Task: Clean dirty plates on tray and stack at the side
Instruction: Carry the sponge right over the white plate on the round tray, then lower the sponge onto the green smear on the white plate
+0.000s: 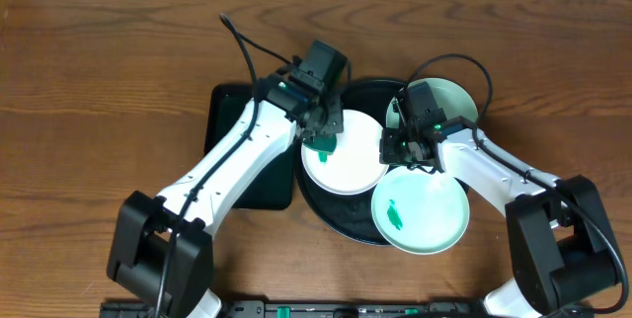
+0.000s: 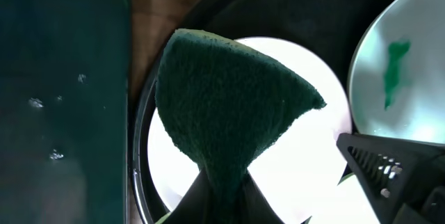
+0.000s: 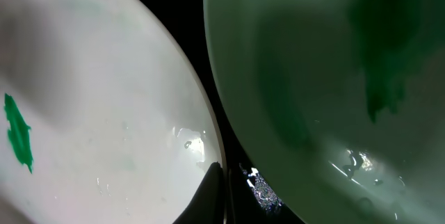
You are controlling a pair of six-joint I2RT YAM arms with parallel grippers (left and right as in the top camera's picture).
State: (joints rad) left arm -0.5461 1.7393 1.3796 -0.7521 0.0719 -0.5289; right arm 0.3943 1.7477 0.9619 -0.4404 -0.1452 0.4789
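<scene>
Since the left gripper (image 2: 222, 200) is clamped on the green sponge (image 2: 229, 113), it's the arm to wipe w/. The sponge hangs over the white plate (image 1: 348, 165) near its left rim, so the plate's centre lies twd the right arm. That plate sits on the round black tray (image 1: 318, 205). The right gripper (image 1: 410, 148) (jaws shut, pinching the white plate's right rim) sits btwn the back mint plate (image 1: 446, 99) and the smeared front mint plate (image 1: 425, 214).

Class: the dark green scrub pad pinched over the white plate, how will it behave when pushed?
Probably floppy: the scrub pad bunches narrow where the jaws of the left gripper pinch it and fans out beyond. Its fuzzy surface would likely drag, not slide, on the white plate. Pushed edge-on, it may fold.
</scene>
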